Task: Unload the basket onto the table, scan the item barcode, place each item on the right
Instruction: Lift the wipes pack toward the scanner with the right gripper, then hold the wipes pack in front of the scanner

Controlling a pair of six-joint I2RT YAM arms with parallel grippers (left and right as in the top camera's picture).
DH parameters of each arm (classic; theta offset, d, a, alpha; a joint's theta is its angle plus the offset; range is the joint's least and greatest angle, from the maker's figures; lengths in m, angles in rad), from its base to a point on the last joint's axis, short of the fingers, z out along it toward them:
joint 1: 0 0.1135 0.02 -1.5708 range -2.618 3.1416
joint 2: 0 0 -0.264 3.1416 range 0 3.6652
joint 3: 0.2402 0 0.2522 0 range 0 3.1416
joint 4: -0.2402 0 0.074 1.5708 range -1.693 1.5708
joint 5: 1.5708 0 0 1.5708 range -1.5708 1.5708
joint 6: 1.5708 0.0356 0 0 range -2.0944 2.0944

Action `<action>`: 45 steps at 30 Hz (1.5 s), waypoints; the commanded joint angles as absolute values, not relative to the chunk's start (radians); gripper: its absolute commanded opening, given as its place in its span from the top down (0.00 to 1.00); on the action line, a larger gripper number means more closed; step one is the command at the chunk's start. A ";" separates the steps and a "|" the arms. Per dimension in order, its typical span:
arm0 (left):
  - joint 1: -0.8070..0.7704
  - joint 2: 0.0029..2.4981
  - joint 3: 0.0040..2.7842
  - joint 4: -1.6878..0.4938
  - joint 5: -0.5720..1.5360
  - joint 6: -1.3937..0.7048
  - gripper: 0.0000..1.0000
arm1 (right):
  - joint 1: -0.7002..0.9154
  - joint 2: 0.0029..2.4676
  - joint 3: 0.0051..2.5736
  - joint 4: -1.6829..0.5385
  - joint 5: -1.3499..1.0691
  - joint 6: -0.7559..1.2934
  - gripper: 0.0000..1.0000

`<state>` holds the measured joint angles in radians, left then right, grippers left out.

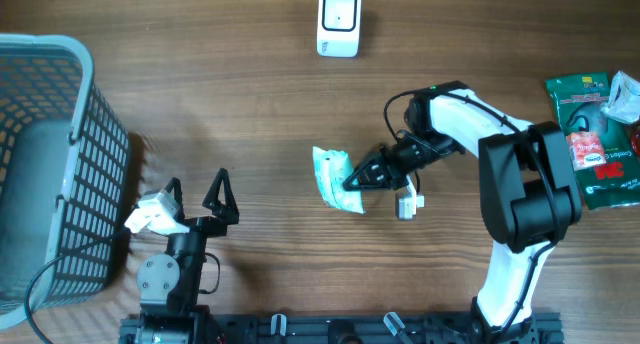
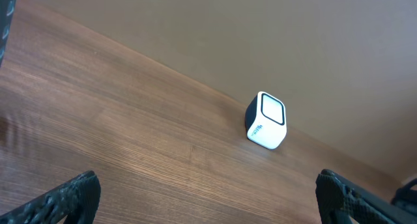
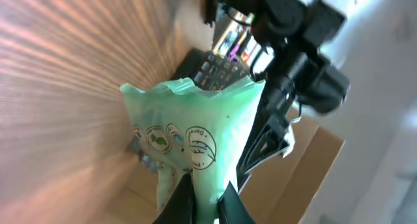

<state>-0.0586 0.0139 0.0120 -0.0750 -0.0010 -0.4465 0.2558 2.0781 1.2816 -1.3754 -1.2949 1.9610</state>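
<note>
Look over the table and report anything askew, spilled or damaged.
Nothing is spilled or broken. The green pouch looks crumpled, with a ragged edge, and is pinched at one end by the right gripper. The packets at the table's right edge lie in an untidy, overlapping heap.

We saw a wooden table [image 1: 250, 104], its grain running left to right in the overhead view. A small white scanner [image 1: 338, 22] stood near its far edge, about midway across. A grey mesh basket [image 1: 100, 184] sat at the left end, and a pile of green and red packets [image 1: 595, 144] lay at the right edge. A pale green pouch [image 1: 333, 177] was near the middle; the right gripper held it up off the wood.
</note>
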 commanded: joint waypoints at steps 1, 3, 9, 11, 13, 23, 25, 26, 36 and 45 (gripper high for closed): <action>-0.054 0.009 0.006 -0.075 0.011 -0.430 0.00 | 0.248 2.102 1.285 -1.374 -1.288 1.590 0.96; -0.054 0.009 0.006 -0.075 0.011 -0.430 0.00 | 0.248 2.102 1.294 -1.374 -1.295 1.421 0.95; -0.054 0.009 0.006 -0.075 0.011 -0.430 0.00 | 0.248 2.102 1.400 -1.255 -1.252 1.215 0.95; -0.054 0.009 0.006 -0.075 0.011 -0.430 0.00 | 0.252 2.102 1.430 -1.055 -1.235 1.311 0.95; -0.054 0.009 0.006 -0.075 0.011 -0.430 0.00 | 0.258 2.102 1.449 -0.710 -1.185 1.449 0.96; -0.054 0.009 0.006 -0.075 0.011 -0.430 0.00 | 0.318 2.104 1.449 0.038 -0.424 1.736 0.96; -0.054 0.009 0.006 -0.075 0.011 -0.430 0.00 | 0.336 2.104 1.449 0.059 -0.285 1.736 0.95; -0.054 0.009 0.006 -0.075 0.011 -0.430 0.00 | 0.340 2.104 1.449 0.082 -0.228 1.727 0.95; -0.054 0.009 0.006 -0.075 0.011 -0.430 0.00 | 0.337 2.285 1.661 0.137 -0.246 1.727 0.95; -0.054 0.009 0.006 -0.075 0.011 -0.430 0.00 | 0.331 2.278 1.824 -0.176 -0.353 1.665 0.95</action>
